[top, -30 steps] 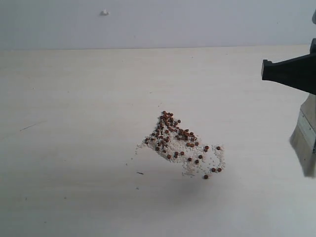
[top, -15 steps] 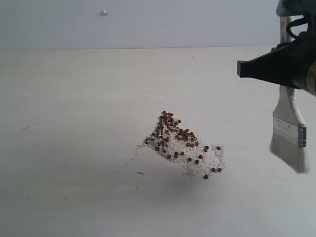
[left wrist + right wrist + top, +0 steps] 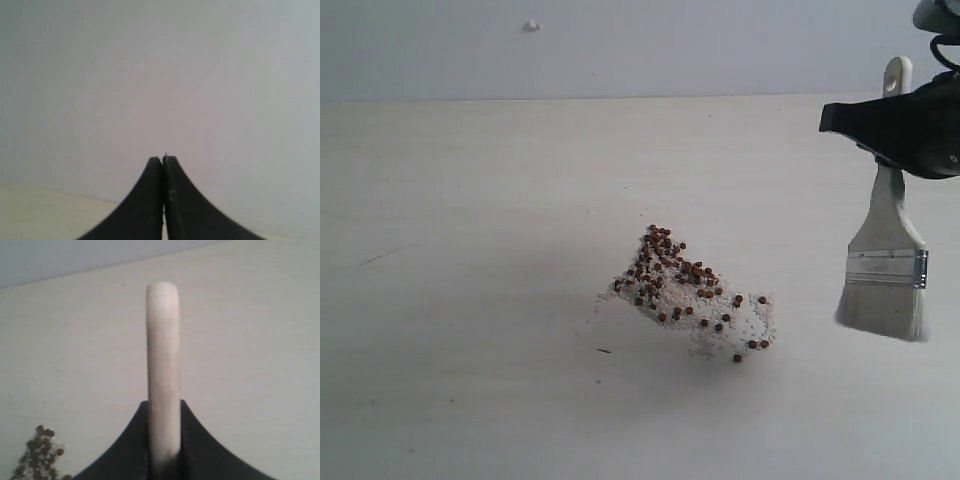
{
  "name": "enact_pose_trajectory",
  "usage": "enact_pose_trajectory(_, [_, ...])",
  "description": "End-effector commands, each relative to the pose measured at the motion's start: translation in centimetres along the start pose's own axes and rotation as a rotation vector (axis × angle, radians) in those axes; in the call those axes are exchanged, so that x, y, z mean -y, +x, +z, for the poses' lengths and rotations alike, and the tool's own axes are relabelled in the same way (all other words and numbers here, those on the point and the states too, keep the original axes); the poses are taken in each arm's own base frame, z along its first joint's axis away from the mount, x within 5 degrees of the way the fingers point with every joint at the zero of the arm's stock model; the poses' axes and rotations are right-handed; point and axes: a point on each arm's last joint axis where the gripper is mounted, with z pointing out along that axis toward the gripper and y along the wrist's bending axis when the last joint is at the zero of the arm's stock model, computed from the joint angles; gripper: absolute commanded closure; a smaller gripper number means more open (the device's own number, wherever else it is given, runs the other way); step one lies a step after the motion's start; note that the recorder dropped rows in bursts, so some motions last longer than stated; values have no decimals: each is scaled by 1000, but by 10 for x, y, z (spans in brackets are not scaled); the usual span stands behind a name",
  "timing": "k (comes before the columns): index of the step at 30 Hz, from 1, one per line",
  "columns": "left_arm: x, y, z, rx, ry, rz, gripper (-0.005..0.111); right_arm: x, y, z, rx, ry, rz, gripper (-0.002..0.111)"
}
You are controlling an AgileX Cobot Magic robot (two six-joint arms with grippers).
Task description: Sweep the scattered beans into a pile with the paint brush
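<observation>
The reddish-brown beans (image 3: 682, 287) lie spread over whitish crumbs in the middle of the pale table (image 3: 470, 300); a few show in the right wrist view (image 3: 37, 452). No tight pile has formed. My right gripper (image 3: 885, 128) is shut on the cream handle of the paint brush (image 3: 886, 270), which hangs upright at the right, bristles down just above the table, well to the right of the beans. In the right wrist view the handle (image 3: 163, 365) stands between the jaws of the right gripper (image 3: 164, 407). My left gripper (image 3: 163, 159) is shut, holding nothing, and faces a plain wall.
A grey wall (image 3: 620, 45) rises behind the table's far edge, with a small white knob (image 3: 531, 25) on it. A faint dark scratch (image 3: 382, 256) marks the table at the left.
The right gripper has come in from the right edge with the brush. The brush has turned upright and dropped lower, nearer the beans. The beans have not moved.
</observation>
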Motion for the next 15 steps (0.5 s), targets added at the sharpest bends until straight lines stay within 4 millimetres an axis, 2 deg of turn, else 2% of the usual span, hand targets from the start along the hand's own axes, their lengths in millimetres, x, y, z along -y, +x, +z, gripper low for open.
enact_pose_trajectory(1, [0, 2, -1, -1, 0, 8, 107, 9, -7, 15, -58, 125, -123, 108])
enact_pose_trajectory(7, [0, 2, -1, -1, 0, 8, 107, 19, -25, 30, -272, 345, -438, 108])
enact_pose_trajectory(10, [0, 2, -1, -1, 0, 8, 107, 14, -28, 35, -464, 296, -635, 108])
enact_pose_trajectory(12, [0, 2, -1, -1, 0, 8, 107, 8, -25, 38, -566, 207, -696, 108])
enact_pose_trajectory(13, [0, 2, -1, -1, 0, 8, 107, 5, -24, 40, -544, 178, -668, 108])
enact_pose_trajectory(15, [0, 2, -1, -1, 0, 8, 107, -1, -25, 42, -389, 131, -549, 108])
